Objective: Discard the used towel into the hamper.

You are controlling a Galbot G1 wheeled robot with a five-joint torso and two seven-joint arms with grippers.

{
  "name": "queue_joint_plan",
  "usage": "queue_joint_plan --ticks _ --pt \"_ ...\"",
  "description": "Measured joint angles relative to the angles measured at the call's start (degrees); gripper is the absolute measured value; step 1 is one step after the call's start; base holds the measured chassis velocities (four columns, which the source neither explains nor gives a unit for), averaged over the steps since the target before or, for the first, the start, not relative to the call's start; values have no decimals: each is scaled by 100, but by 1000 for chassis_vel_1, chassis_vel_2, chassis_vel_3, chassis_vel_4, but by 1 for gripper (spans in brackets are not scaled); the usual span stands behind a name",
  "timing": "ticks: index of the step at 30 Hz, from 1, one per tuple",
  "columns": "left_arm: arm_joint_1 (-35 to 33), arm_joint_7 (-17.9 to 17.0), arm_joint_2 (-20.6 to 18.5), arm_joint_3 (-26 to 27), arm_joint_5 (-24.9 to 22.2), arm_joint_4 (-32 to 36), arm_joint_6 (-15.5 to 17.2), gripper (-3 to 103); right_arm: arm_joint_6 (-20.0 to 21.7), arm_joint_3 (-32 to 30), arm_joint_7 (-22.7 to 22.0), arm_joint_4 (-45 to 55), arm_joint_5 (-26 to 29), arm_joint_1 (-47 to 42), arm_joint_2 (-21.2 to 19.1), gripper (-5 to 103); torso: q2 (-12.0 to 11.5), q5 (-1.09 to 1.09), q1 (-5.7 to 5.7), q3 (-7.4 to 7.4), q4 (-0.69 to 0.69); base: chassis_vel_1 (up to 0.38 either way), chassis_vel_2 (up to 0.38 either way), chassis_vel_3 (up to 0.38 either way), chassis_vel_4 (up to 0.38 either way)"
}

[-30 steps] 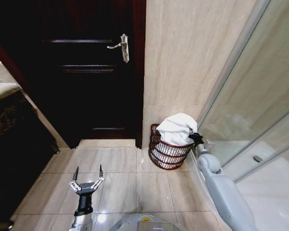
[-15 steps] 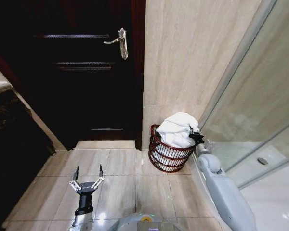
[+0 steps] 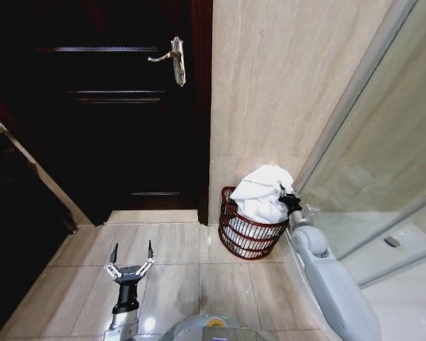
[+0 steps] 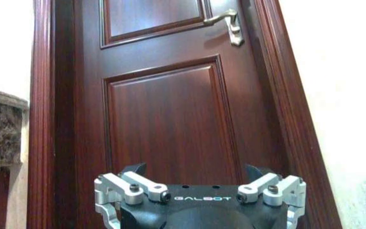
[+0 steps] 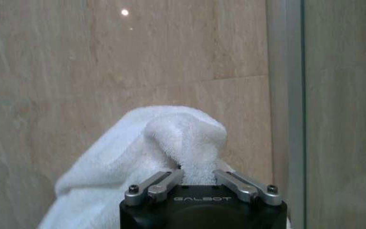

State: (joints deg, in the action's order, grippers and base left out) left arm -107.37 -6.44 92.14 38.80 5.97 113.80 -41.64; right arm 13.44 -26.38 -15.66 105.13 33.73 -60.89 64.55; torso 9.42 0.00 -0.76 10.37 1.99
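The white used towel (image 3: 266, 188) is heaped on top of the hamper (image 3: 245, 238), a dark reddish slatted basket on the floor in the corner by the beige wall. My right gripper (image 3: 290, 204) is at the towel's right edge, above the hamper's rim. In the right wrist view its fingers (image 5: 164, 183) are closed into a raised fold of the towel (image 5: 164, 143). My left gripper (image 3: 132, 250) hangs open and empty low over the tiled floor, well left of the hamper, facing the door; the left wrist view shows its spread fingers (image 4: 135, 170).
A dark wooden door (image 3: 113, 128) with a metal handle (image 3: 172, 57) stands shut left of the hamper. A glass shower partition (image 3: 383, 177) runs along the right, close to my right arm. A dark marble counter (image 4: 2, 129) is at the far left. Open tiled floor (image 3: 184, 277) lies ahead.
The whole picture has shifted, so the camera has moved: door and hamper sit slightly differently in view. The left arm holds the same pose; the right gripper has risen slightly, still on the towel.
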Motion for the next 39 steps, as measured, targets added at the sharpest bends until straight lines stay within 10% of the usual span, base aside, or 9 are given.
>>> queue_joint_plan --ticks 10,32,39 --pt "75 -6 0 -24 7 -65 28 100 357 -182 -180 751 47 -705 -48 3 18 0 -9 16 -1 -71 76 78 -88" --pt "207 -9 0 -47 -51 0 443 100 737 -335 -824 2120 -222 -1679 -35 88 44 1 -14 32 -2 -2 1 2 -2" --pt "365 116 0 -19 -250 99 847 100 1076 -393 -1300 3021 -143 -2018 -24 100 48 0 -15 34 -1 0 0 0 0"
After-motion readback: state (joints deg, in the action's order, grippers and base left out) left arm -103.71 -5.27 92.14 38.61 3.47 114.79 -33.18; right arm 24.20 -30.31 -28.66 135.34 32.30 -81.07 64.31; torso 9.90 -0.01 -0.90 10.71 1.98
